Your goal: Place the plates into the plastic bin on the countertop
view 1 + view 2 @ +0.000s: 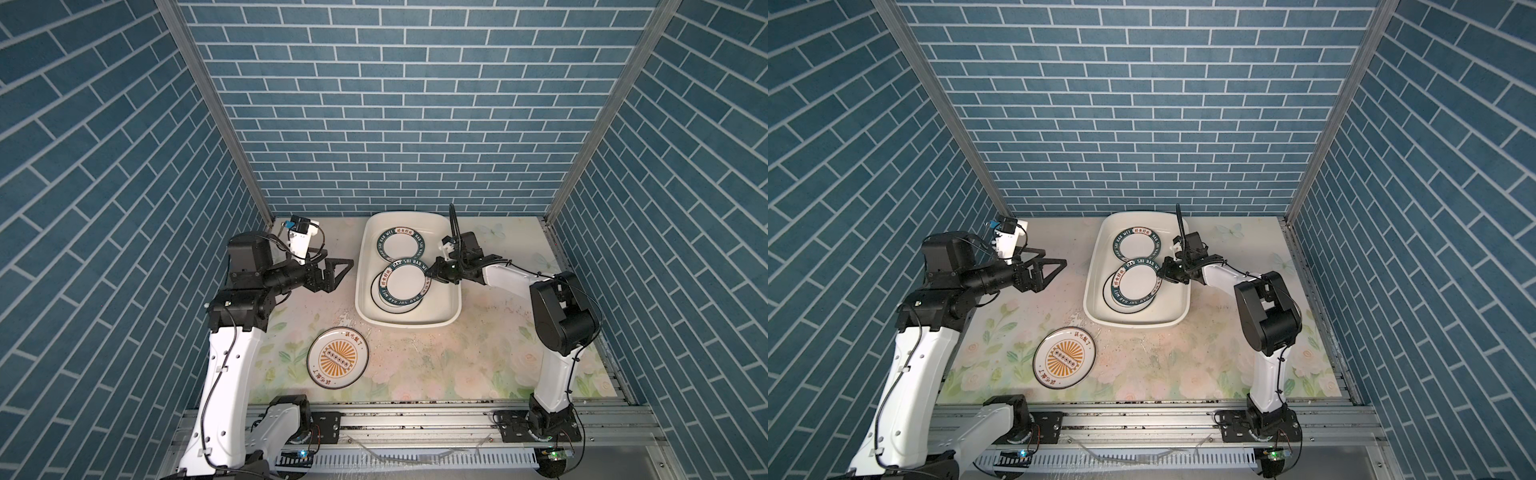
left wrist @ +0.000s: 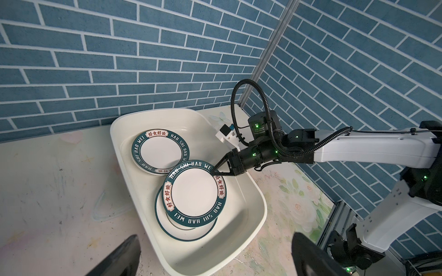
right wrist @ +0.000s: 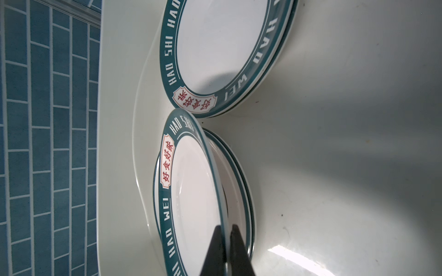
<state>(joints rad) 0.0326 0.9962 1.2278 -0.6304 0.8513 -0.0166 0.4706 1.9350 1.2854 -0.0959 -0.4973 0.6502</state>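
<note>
Bin [image 1: 407,323] crowded: plates [image 1: 399,246], held plate [image 1: 405,281], right arm [image 1: 505,276]; countertop [image 1: 436,357] beside sunburst plate [image 1: 338,358] free.

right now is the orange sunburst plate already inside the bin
No, the orange sunburst plate lies on the countertop, apart from the plastic bin.

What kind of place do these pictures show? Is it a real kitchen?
Probably a mock kitchen inside a robot test cell: printed blue brick walls, a flowered countertop edged by aluminium rails, and two robot arms beside plates in a plastic bin.
</note>
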